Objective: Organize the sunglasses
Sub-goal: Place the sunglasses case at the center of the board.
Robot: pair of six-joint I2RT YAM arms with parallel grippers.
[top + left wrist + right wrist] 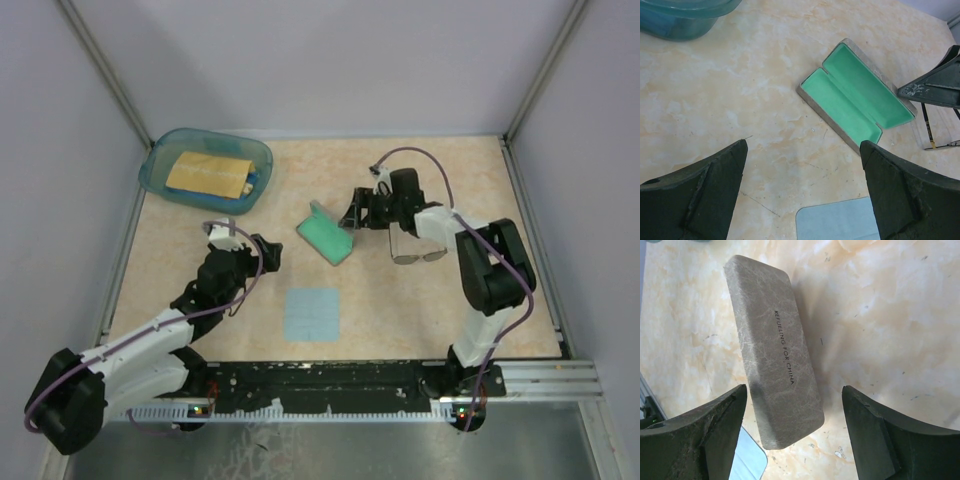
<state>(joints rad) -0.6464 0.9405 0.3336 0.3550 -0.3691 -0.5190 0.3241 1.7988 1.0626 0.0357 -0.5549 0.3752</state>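
Ok so the thin dark wire-framed sunglasses (420,256) are lying on the marbled beige tabletop (420,320), just right of the case and below the right arm's forearm in the top view. Nothing is gripping them and they're not in the case. From the left wrist camera you only catch a bit of the frame at the right edge (929,131).

The grey oblong case with the teal lining (325,233) sits open around the middle of the table with its lid tipped up. The right gripper (352,212) is on the case's right side with its jaws spread fairly wide. Its own camera looks straight at the grey back of the lid (777,350), which has printed lettering down it. There's a gap on both sides, so the fingers (705,435) aren't clamping anything.

The left gripper (268,252) is left of the case, jaws as wide as they go, nothing between them.

The light blue square cloth (311,313) lies flat, nearer than the case. A translucent teal plastic tub (160,170) with something yellow in it sits in the far left corner.
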